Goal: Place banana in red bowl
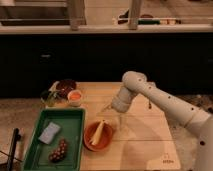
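Observation:
The pale yellow banana lies inside the round orange-red bowl, tilted from lower left to upper right, near the front middle of the wooden table. My gripper hangs from the white arm just above the bowl's upper right rim, by the banana's upper end. Its jaws look spread and not closed on the banana.
A green tray at the left holds a blue-grey sponge and a dark purple grape cluster. A dark brown bowl, a small white cup with orange contents and a glass bowl stand at the back left. A dark counter runs behind the table.

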Motion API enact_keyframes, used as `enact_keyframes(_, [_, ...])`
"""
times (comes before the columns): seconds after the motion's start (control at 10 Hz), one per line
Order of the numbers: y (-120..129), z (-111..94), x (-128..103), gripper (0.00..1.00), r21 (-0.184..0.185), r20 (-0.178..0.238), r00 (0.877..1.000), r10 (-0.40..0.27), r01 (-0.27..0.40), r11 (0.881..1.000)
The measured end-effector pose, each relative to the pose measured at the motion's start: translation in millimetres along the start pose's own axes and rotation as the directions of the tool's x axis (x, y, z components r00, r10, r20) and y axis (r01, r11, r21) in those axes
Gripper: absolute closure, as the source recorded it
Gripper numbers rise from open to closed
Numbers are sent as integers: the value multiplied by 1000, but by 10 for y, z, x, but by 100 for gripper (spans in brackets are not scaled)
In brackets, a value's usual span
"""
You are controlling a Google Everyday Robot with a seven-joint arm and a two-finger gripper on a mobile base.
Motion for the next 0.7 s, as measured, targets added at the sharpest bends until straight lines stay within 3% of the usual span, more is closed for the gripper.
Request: enact_keyframes(0.7, [17, -39, 104, 20, 16, 3, 1000, 27, -27, 1000])
